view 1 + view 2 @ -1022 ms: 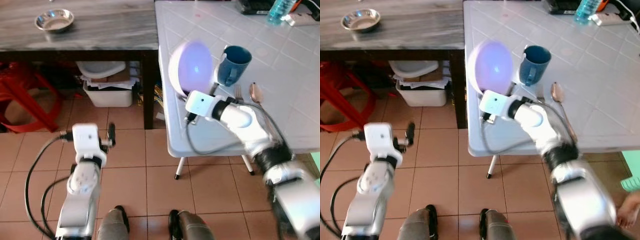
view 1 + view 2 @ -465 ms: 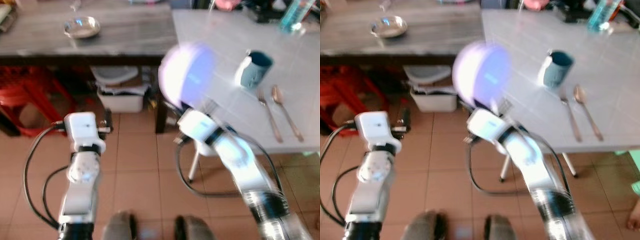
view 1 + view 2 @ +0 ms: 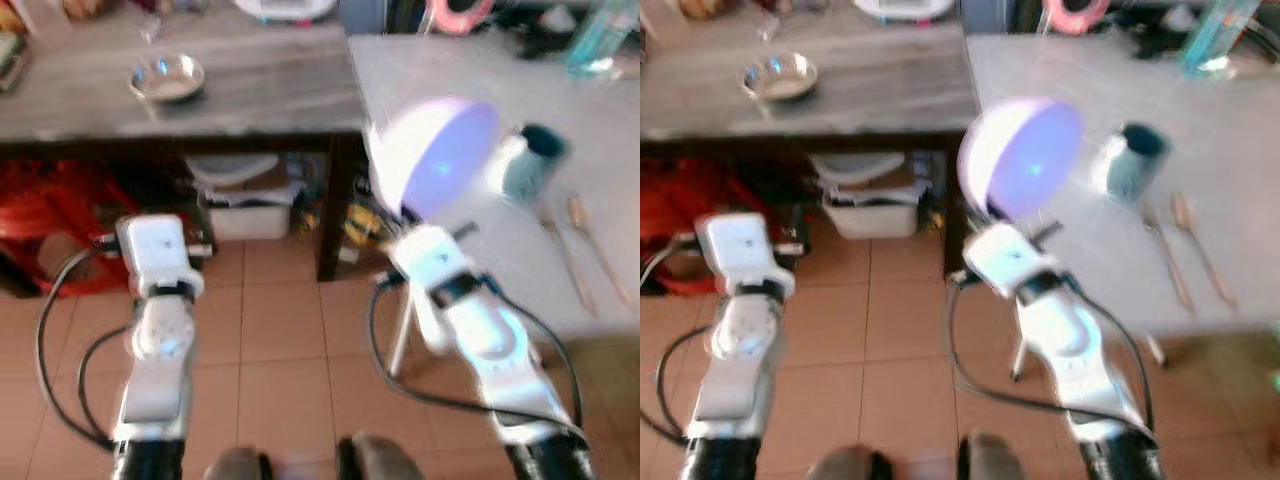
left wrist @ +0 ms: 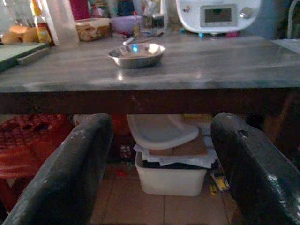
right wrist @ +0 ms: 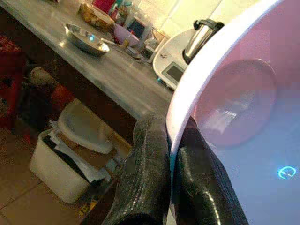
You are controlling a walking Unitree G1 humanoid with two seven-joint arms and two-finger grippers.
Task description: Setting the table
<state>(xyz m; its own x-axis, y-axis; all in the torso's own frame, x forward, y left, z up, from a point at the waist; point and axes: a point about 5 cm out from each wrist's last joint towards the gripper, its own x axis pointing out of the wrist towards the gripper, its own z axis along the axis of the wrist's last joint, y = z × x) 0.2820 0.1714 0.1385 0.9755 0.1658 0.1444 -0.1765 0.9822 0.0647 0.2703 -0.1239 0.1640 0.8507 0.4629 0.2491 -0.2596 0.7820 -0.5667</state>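
- The right gripper [image 5: 171, 187] has its two black fingers clamped on the rim of the pale purple bowl [image 3: 435, 160], one finger on each face, and holds it upright, on edge.
- A second ago the bowl stood over the white table [image 3: 600, 140], just beside the blue mug [image 3: 527, 165]; now it is lifted at the table's near corner, though the camera has swung too, so part of that shift is probably the view's.
- Fork [image 3: 1167, 262] and spoon [image 3: 1202, 250] lie in front of the mug, blurred.
- The left gripper [image 4: 159, 154] hangs idle, fingers wide apart, facing the grey counter's steel bowl [image 4: 136, 54].
- The bowl seems in carriage, not yet laid.
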